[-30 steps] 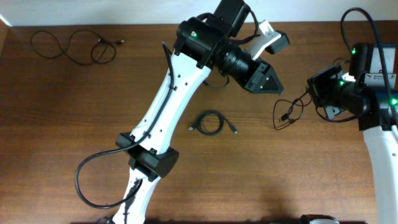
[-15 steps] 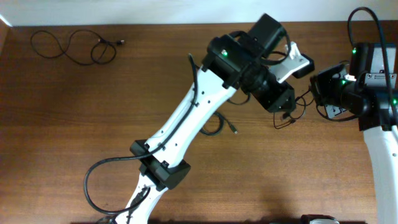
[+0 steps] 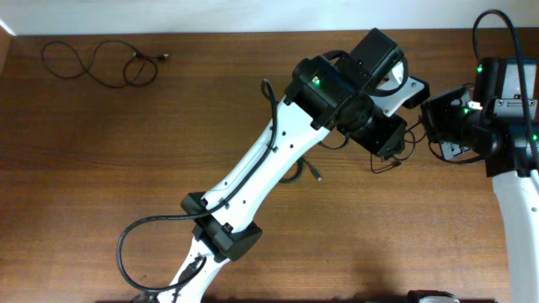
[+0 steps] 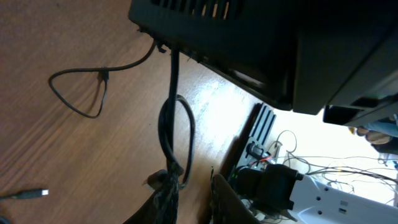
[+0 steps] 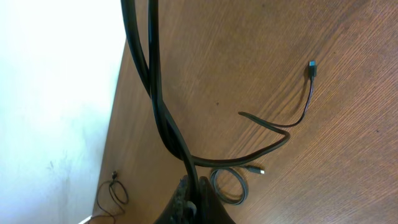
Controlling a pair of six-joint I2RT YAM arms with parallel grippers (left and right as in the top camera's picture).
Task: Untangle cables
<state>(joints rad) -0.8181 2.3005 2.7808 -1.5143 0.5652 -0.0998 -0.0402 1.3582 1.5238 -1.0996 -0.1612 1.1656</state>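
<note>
From where I stood, the job looked well along. One cable, the far cable (image 3: 150, 57), lay by itself in loose waves near the far left corner of the table (image 3: 84, 185), well apart from everything else. A second, the coiled cable (image 5: 236, 168), sat mid-table as a small neat ring, partly under the left arm and touching no other cord.

The third cable (image 4: 172, 81) was the one in play. The right gripper (image 5: 189, 196) had its fingers clenched on it, and its free end trailed out across the wood in a loop or two. The left gripper (image 4: 193, 193) sat right against that cord, just beside the right one, but I could not tell whether it had a grip.

What remained, I judged, was straightening that third cord, and perhaps opening the coil.

I saw no box, tray or bin anywhere — the cords lay on bare wood.
</note>
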